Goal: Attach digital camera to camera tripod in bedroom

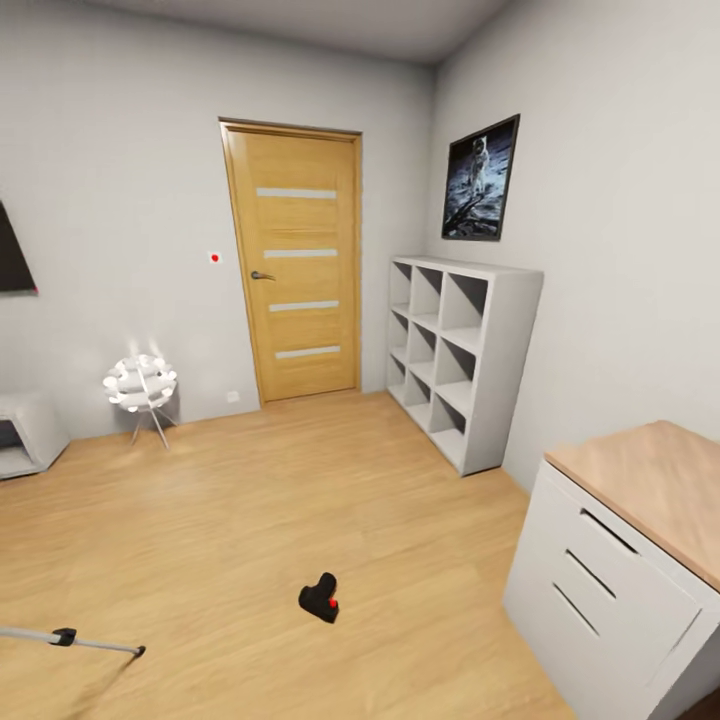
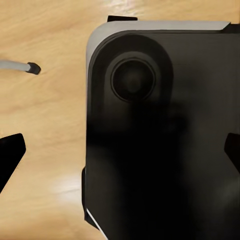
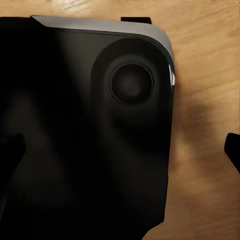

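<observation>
Head view: digital camera (image 1: 319, 598) at 6 o'clock on floor; probably light, rigid, graspable across its body; claw states indiscernible.

Standing shut in the far wall: an oak door (image 1: 298, 262), a red dot (image 1: 214, 257) just beside it. Hanging at right, a framed astronaut picture (image 1: 481, 179) above white cube shelves (image 1: 462, 358). Sitting on the wood floor (image 1: 250, 520), a round white lamp (image 1: 140, 385) near a low white unit (image 1: 28, 433). Showing at near right, a wood-topped drawer cabinet (image 1: 625, 570).
</observation>
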